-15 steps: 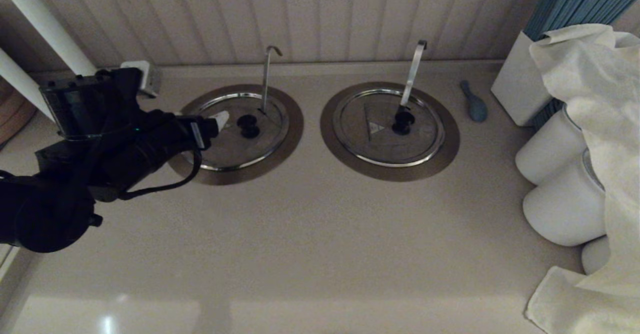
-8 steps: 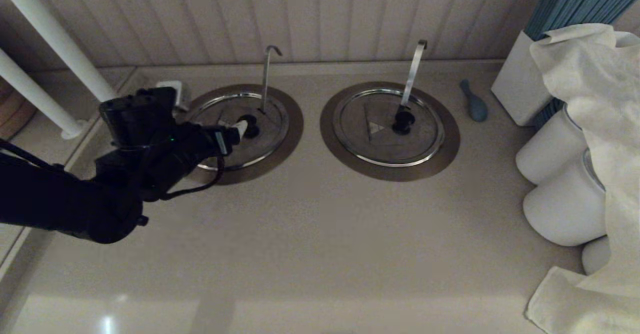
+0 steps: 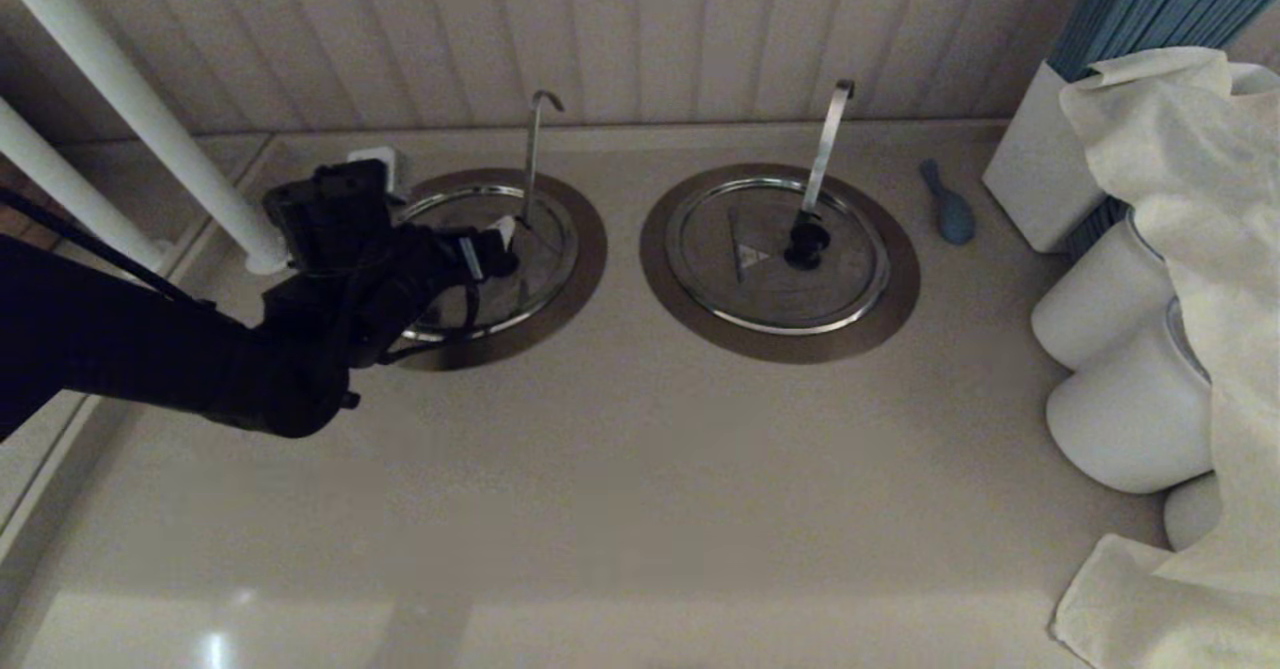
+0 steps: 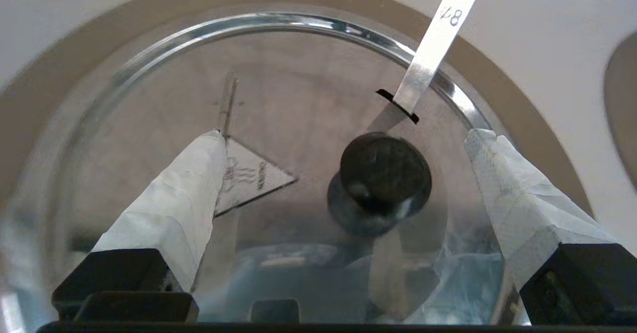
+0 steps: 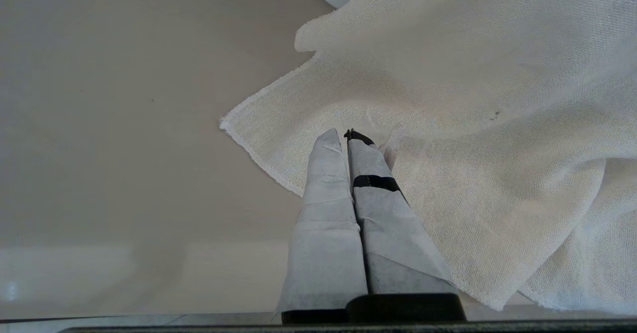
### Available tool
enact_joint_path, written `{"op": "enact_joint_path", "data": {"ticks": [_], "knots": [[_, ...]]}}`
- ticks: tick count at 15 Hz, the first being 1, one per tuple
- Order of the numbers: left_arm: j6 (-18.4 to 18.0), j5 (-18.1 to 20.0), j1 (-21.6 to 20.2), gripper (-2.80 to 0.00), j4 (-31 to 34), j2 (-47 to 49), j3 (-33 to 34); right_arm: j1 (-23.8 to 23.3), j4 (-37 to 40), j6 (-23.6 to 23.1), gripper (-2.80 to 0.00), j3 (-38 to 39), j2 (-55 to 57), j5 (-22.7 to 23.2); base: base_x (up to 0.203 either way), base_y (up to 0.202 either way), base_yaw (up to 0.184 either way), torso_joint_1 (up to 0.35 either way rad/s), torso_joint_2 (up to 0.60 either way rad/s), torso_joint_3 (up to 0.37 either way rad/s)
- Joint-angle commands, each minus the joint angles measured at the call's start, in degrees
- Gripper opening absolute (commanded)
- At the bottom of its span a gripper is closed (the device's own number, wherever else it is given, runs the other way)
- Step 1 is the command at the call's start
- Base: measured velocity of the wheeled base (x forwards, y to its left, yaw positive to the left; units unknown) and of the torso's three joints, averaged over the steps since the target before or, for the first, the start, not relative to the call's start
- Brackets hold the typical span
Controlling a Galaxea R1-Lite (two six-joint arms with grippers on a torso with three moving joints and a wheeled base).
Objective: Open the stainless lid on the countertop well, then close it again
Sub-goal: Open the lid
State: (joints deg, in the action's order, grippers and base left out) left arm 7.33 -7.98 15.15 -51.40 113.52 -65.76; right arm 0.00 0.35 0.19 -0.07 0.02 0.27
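The stainless lid [image 3: 535, 259] lies flat in the left countertop well, whose brown-grey flange [image 3: 590, 249] rings it. A thin hook-tipped handle [image 3: 532, 154] rises through the lid. My left gripper [image 4: 346, 135] is open just above the lid, its white-taped fingers [image 4: 189, 193] apart on either side of the black knob [image 4: 383, 173] without touching it. The triangular mark [image 4: 254, 176] shows beside one finger. In the head view the left gripper [image 3: 497, 246] covers the knob. My right gripper [image 5: 344, 135] is shut on nothing, low over a white cloth [image 5: 473, 124], and is out of the head view.
A twin lid [image 3: 760, 284] with a broad pale handle [image 3: 825, 149] sits to the right. Further right are a blue utensil [image 3: 948, 207], a white box of blue sticks [image 3: 1035, 164], white jars [image 3: 1100, 309] and draped cloth [image 3: 1200, 249]. White poles [image 3: 150, 119] stand at left.
My left arm has swung forward and to the right across the lid, bringing its open fingers from the lid's left edge to either side of the black knob.
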Motion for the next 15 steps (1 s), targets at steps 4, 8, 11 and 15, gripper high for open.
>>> {"op": "enact_joint_path", "data": {"ticks": [4, 8, 11, 15], "knots": [[0.0, -0.1, 1.1, 0.00, -0.4, 3.6, -1.3, 0.0, 0.0, 0.0, -2.80, 0.0, 0.0, 0.0, 0.000, 0.000, 0.000, 0.000, 0.00, 0.000], [0.0, -0.3, 1.3, 0.00, -0.9, 5.9, -2.5, 0.0, 0.0, 0.0, -2.80, 0.0, 0.0, 0.0, 0.000, 0.000, 0.000, 0.000, 0.00, 0.000], [-0.4, -0.9, 1.2, 0.00, -7.6, 9.0, -2.8, 0.1, 0.0, 0.0, -2.80, 0.0, 0.0, 0.0, 0.000, 0.000, 0.000, 0.000, 0.00, 0.000], [-0.9, -2.1, 1.3, 0.00, -8.3, 7.4, -2.1, 0.0, 0.0, 0.0, -2.80, 0.0, 0.0, 0.0, 0.000, 0.000, 0.000, 0.000, 0.00, 0.000]]}}
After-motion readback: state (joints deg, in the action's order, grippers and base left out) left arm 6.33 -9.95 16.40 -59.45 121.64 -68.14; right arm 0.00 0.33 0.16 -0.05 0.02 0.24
